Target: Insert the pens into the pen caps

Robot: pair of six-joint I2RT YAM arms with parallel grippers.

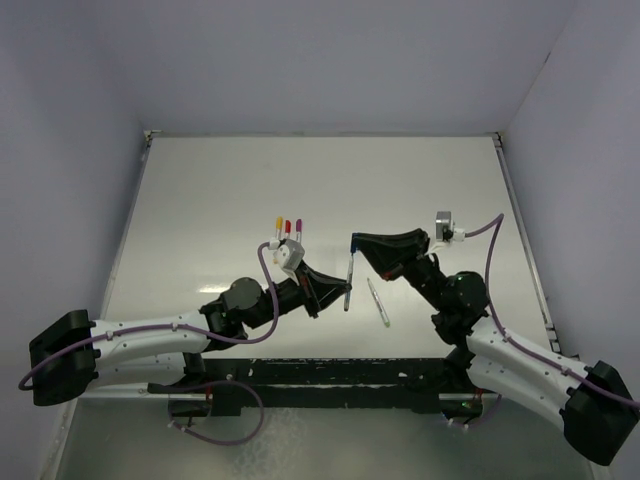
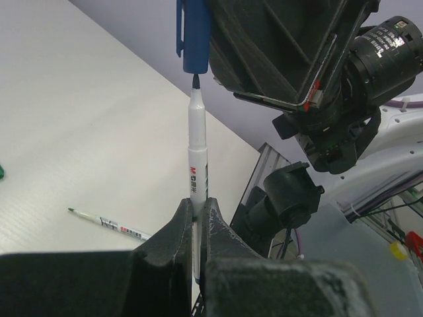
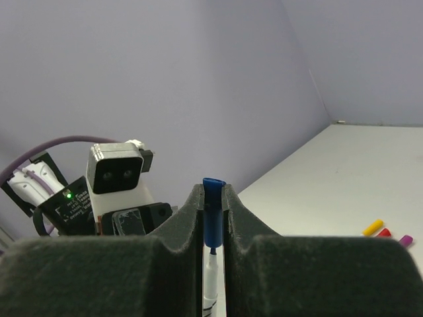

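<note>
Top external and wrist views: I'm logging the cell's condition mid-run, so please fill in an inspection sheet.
Surface: pale, slightly glossy table.
Job's things: pen upright, tip at the mouth of the blue cap; second pen lying loose; yellow cap, red cap and purple cap close together on the table.
Clutter: a yellow and a red object off the table, past the arm's base.
Grippers: left gripper shut on pen; right gripper shut on blue cap.
Cables: purple cables loop beside both arms.
Surroundings: plain lilac walls.

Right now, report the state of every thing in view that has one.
left end effector: shut on the held pen.
right end effector: shut on the blue cap.
held pen: upright, uncapped, tip at the blue cap's mouth.
loose pen: lying on the table, uncapped.
yellow cap, red cap, purple cap: lying together on the table.
</note>
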